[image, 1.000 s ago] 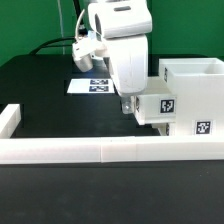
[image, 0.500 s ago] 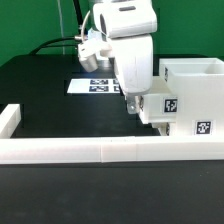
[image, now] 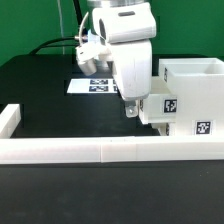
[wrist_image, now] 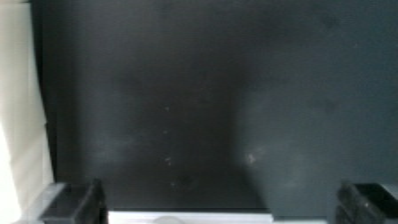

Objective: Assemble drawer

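The big white drawer shell (image: pixel 197 85) stands at the exterior view's right with its open side up. A smaller white tray (image: pixel 158 108) with a square tag sits against its left side. My gripper (image: pixel 130 110) hangs just left of that tray, close to the table. In the wrist view my gripper (wrist_image: pixel 222 205) is open, with its dark fingers (wrist_image: pixel 80 203) wide apart. A white edge of the tray (wrist_image: pixel 187 217) lies between them, not touching the far finger. A second tray is not in view.
A long low white border bar (image: pixel 100 150) runs along the front and another (image: pixel 8 120) stands at the exterior view's left; a bar also shows in the wrist view (wrist_image: pixel 16 100). The marker board (image: pixel 92 86) lies behind the arm. The table is black.
The arm has shifted slightly toward the exterior view's right. The tray has moved slightly right, toward the shell; the shell has not moved.
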### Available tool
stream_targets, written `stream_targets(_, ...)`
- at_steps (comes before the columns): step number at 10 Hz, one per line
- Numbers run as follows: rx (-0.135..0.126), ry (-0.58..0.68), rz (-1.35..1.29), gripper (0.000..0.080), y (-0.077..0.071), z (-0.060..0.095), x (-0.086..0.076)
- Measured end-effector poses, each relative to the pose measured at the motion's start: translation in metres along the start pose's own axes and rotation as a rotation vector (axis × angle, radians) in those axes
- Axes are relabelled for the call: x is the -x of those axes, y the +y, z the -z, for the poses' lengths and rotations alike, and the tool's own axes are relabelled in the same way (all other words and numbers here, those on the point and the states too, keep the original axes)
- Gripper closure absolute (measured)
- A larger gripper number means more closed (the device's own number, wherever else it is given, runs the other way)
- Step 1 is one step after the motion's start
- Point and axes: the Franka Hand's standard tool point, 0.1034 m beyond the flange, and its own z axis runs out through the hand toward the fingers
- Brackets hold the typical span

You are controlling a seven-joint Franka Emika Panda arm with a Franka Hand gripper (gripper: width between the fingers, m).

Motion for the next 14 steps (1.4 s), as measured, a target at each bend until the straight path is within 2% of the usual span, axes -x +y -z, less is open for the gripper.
stream_targets(1, 0.000, 0.001, -0.009, 0.0151, 0.001, 0.000, -0.009)
stream_targets(7, -0.015, -0.007, -0.034, 0.0151, 0.004, -0.002, -0.037)
stream_targets(10, -0.027, -0.010, -0.033, 0.0151, 0.007, 0.002, -0.042)
stream_targets(12, -0.031, -0.012, -0.038, 0.0151, 0.005, 0.001, -0.036)
stream_targets(14, -0.038, -0.022, -0.039, 0.0151, 0.001, 0.001, -0.014)
